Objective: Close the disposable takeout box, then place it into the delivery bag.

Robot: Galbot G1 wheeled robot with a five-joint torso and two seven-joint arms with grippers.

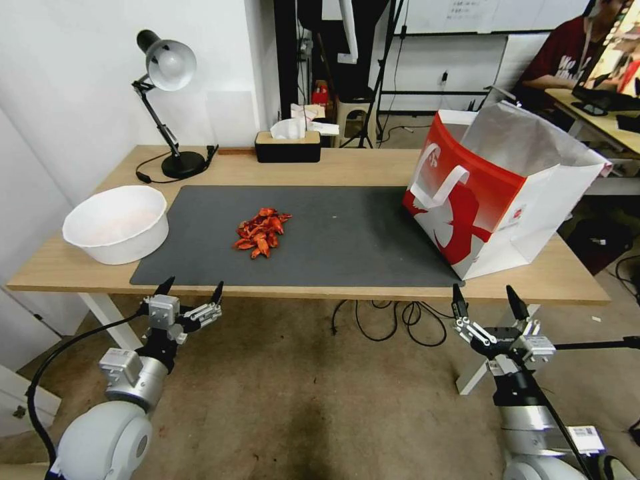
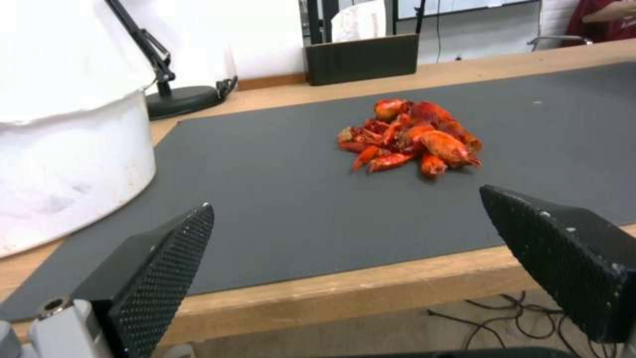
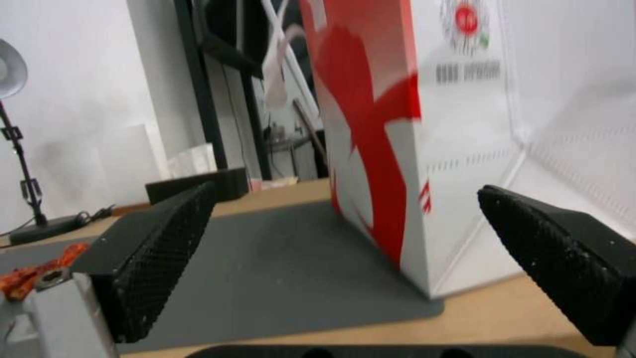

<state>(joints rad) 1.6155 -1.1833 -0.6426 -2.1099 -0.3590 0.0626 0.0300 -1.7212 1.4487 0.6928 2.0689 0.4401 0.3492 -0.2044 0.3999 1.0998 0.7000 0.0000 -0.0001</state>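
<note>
At frame right we see the delivery bag (image 1: 497, 200) upright on the table (image 1: 347, 163), mouth upward, just above our right gripper (image 1: 485, 299). Red food pile (image 1: 261, 232) lies centre-mat. Left gripper (image 1: 191, 289) sits lower left. Both grippers gape.

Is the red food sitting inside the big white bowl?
No, the red food lies in a loose pile right on the dark mat, apart from the white bowl, which stands at the mat's left edge.
</note>
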